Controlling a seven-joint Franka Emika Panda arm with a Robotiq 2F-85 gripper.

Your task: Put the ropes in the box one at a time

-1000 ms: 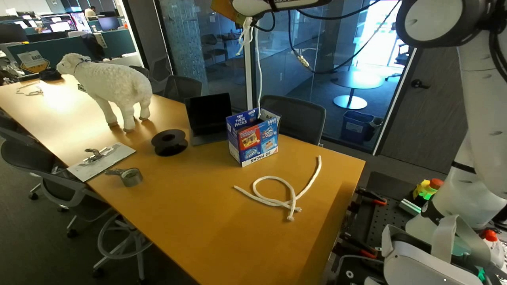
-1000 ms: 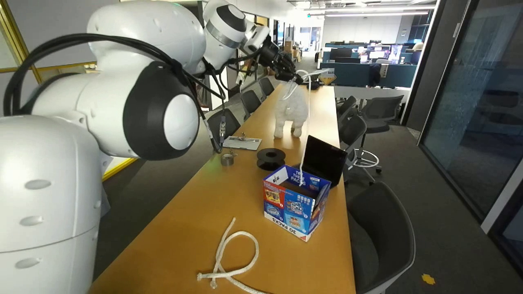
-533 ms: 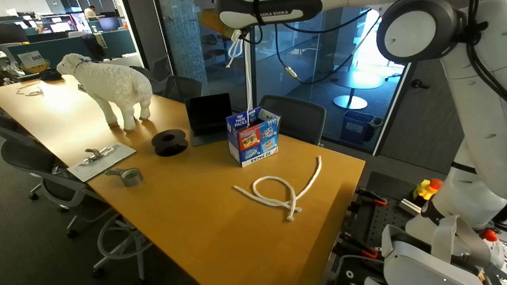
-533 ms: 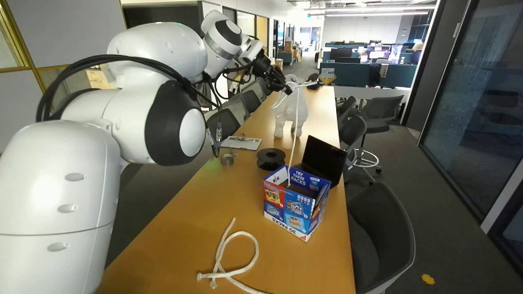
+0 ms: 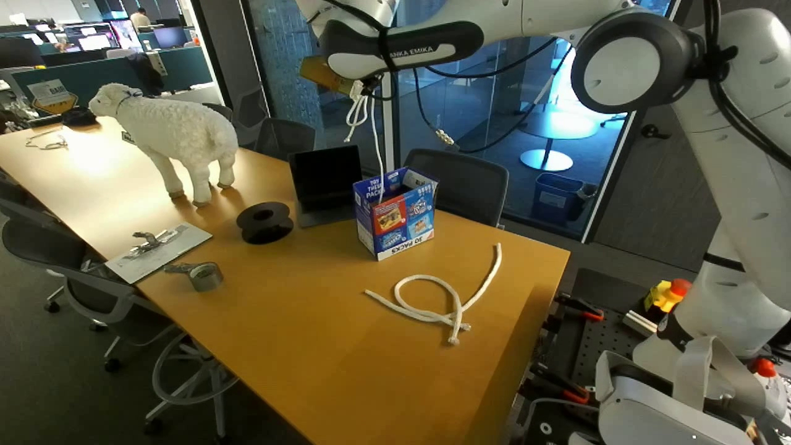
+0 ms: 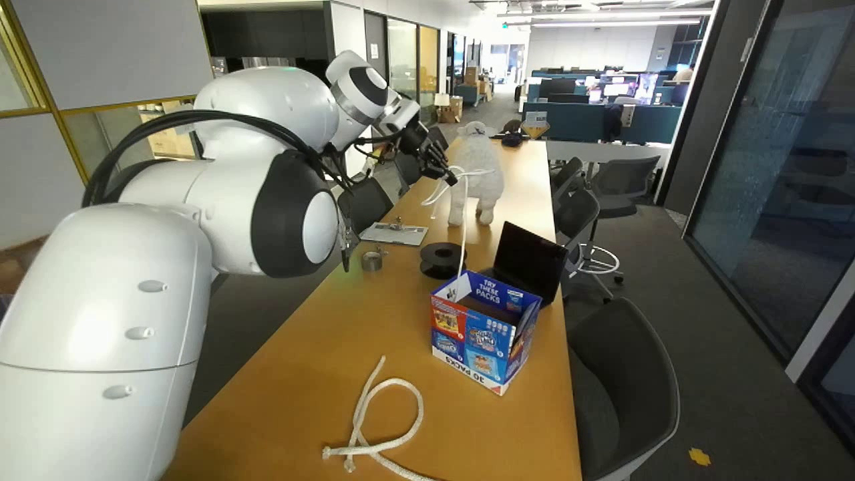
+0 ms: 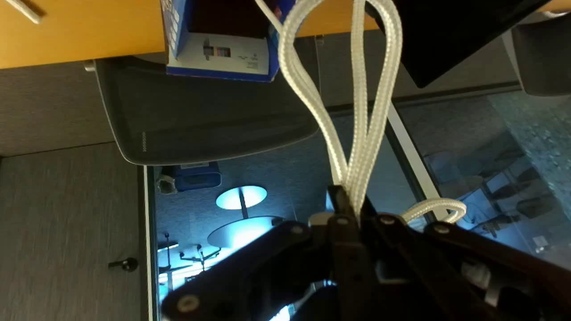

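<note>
While the gripper (image 7: 352, 203) is pinching a looped rope (image 7: 359, 80) higher than the box (image 6: 481, 341), it is hanging lower than half a second ago, and the rope's tail is reaching the box nearer a corner; whether its end is lying inside, I cannot tell. Two crossed ropes (image 5: 457, 318) are resting unmoved near the box on the surface (image 5: 309, 321).

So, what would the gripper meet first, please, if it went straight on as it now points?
Going by the wrist view, likely the glass wall, clearing the box and laptop; depth is unclear, so perhaps the chair first.
</note>
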